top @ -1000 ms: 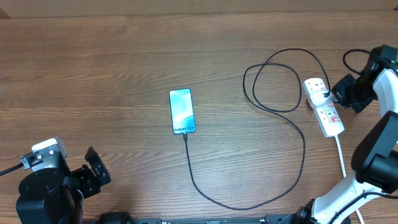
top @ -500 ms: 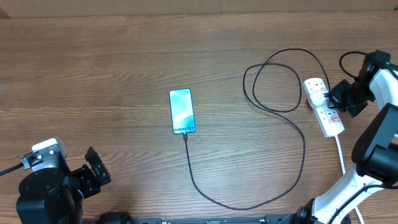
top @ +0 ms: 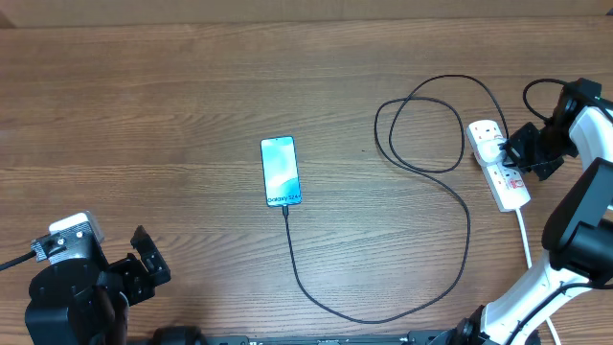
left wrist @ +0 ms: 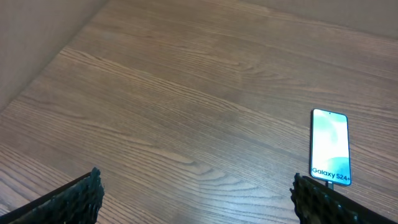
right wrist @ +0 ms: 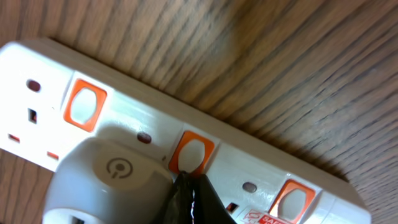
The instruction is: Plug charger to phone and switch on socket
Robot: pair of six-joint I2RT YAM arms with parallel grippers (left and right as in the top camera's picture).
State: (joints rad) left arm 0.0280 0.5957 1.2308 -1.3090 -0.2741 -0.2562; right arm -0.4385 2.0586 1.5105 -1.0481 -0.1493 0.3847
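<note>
Wooden table (top: 144,115): brown plank-grain top that carries everything listed below.

Right arm: white and black, reaching in from the right edge to the strip. The right gripper (top: 524,149) sits against the socket's side. In the wrist view its fingers are pressed together into one dark tip (right wrist: 191,194).

Left arm: black, parked at the near left corner, well apart from every item. The left gripper (left wrist: 196,190) is spread wide with nothing in it. Its two ribbed fingers (left wrist: 71,200) show at the lower corners of the wrist view.

Charger (top: 288,240): a long thin black cable. It makes one loop on the table left of the socket, sweeps down in a wide curve toward the near edge, then climbs to the phone. Its small tip is seated in the phone's near end.

Socket (top: 500,165): a white elongated power strip at the right side of the table, lying at a slant. A white cord (top: 525,240) trails from its near end toward the table edge.

Phone (top: 281,172): face up near the table's middle and well apart from the socket. Its screen is light blue-teal, with "Galaxy S24+" at the end where the cable enters.

Adapter (right wrist: 106,180): a white block plugged into the strip's far half, just beside the right gripper.

Switches: three orange rockers show in the right wrist view. The closed tip touches the lower edge of the middle switch (right wrist: 191,151).
</note>
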